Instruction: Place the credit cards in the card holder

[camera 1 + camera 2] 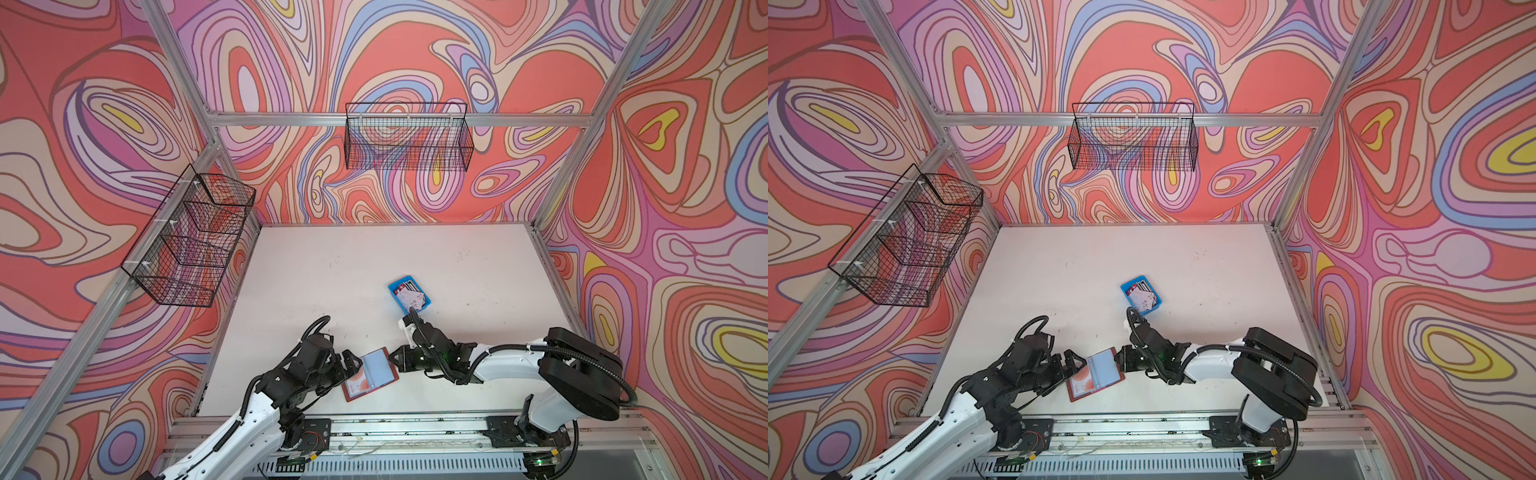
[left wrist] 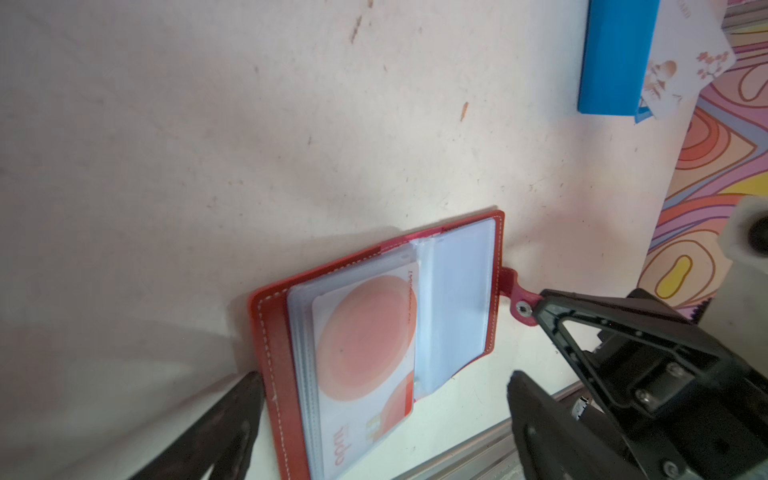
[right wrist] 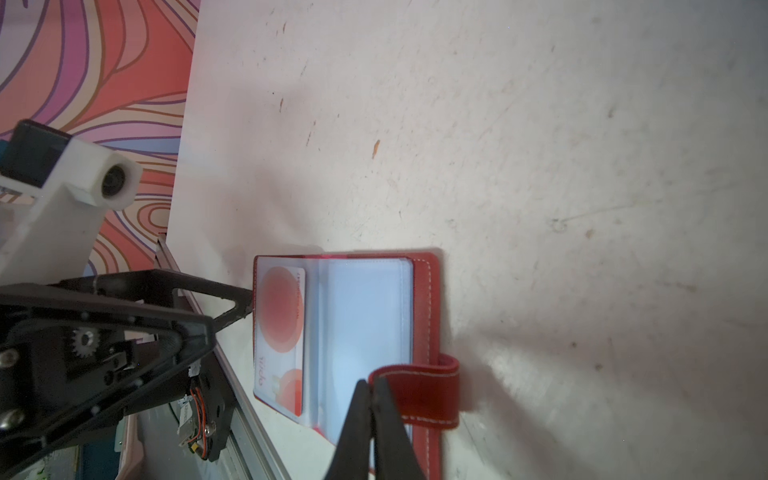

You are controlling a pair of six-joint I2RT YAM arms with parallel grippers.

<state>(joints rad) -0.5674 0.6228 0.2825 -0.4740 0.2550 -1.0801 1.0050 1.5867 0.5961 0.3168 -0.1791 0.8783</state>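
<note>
The red card holder (image 1: 370,376) (image 1: 1096,374) lies open near the table's front edge, its clear sleeves facing up. One white card with a pink circle (image 2: 365,332) (image 3: 280,320) sits in a sleeve on one side. My left gripper (image 1: 353,363) (image 2: 383,376) is open, its fingers astride that end of the holder. My right gripper (image 1: 390,355) (image 3: 370,384) is shut, pinching the end of the holder's snap strap (image 2: 519,305) (image 3: 419,390). More credit cards (image 1: 409,297) (image 1: 1142,296) (image 2: 685,66) lie piled in a blue tray (image 1: 395,286) (image 2: 615,58) farther back.
Black wire baskets hang on the back wall (image 1: 409,137) and the left wall (image 1: 191,241). An aluminium rail (image 1: 395,424) runs along the table's front edge, just in front of the holder's near side. Metal frame posts line the table's sides.
</note>
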